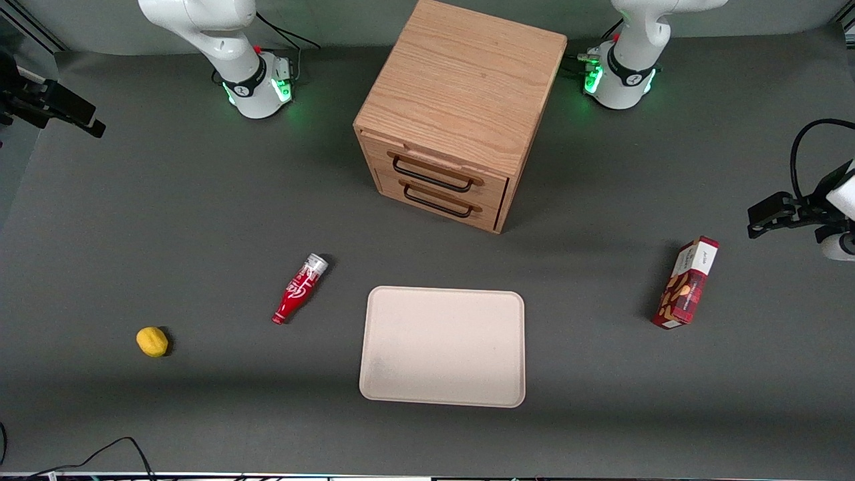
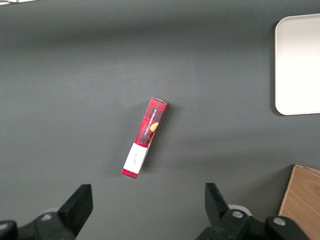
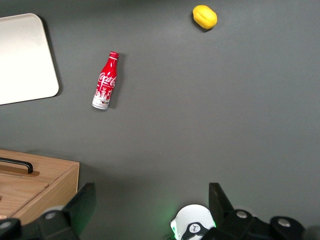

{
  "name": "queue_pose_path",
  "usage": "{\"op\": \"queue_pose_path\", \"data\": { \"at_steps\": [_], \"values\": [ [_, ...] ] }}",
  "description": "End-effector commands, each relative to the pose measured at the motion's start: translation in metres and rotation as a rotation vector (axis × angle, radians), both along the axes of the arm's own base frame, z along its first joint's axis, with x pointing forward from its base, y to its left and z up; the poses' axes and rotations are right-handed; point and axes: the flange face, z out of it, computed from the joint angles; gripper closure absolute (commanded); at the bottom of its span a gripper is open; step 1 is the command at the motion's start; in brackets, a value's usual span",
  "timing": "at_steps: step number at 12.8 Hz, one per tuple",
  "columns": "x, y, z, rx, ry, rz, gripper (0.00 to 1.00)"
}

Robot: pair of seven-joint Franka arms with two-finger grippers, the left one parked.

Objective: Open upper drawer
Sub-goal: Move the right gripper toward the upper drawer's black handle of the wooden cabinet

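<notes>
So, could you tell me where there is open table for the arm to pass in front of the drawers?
Bare table runs between the upper drawer and the tray, bordered by the bottle and the box. The open gripper hangs high above the working arm's end, far behind the lemon.

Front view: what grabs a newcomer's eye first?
The oak cabinet with two black-handled drawers, the upper drawer shut, stands farthest from the camera. A pale tray lies nearer the camera, with a red cola bottle and a lemon toward the working arm's end. The tool hangs open, high above the table.
</notes>
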Motion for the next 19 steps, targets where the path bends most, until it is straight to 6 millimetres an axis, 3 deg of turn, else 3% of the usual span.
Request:
{"op": "queue_pose_path", "data": {
  "at_steps": [1, 8, 13, 17, 19],
  "values": [
    [-0.002, -0.003, 0.003, -0.008, 0.011, 0.007, 0.0],
    [0.003, -0.006, 0.007, -0.003, 0.002, 0.006, 0.0],
    [-0.001, -0.006, 0.025, 0.011, -0.038, 0.201, 0.0],
    [0.008, 0.021, 0.017, 0.183, -0.045, 0.352, 0.0],
    [0.017, 0.06, 0.018, 0.193, -0.047, 0.49, 0.0]
  ]
}}
